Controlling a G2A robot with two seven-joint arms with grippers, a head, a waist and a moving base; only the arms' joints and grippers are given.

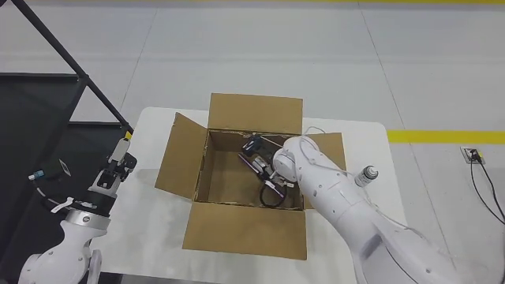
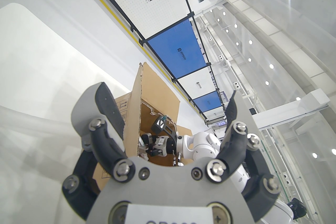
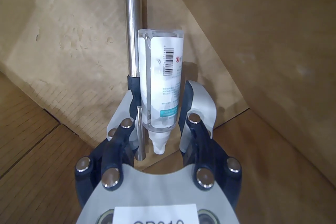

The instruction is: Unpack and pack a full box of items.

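An open cardboard box (image 1: 245,229) stands on the white table (image 1: 142,221). My right gripper (image 1: 265,172) is down inside it, near the box's right wall. In the right wrist view my right gripper (image 3: 160,89) is part open around a clear bottle (image 3: 161,72) with a white label and a white nozzle. A steel tube (image 3: 132,25) lies beside it by one finger (image 3: 133,88). Brown box walls (image 3: 249,25) surround them. My left gripper (image 2: 169,101) is open and holds nothing. It sits off the table's left edge (image 1: 120,159), left of the box (image 2: 160,93).
A small bottle with a grey cap (image 1: 365,176) stands on the table right of the box. Dark items (image 1: 254,147) and a black cable loop (image 1: 273,197) lie inside the box. A black frame (image 1: 47,39) rises at the left.
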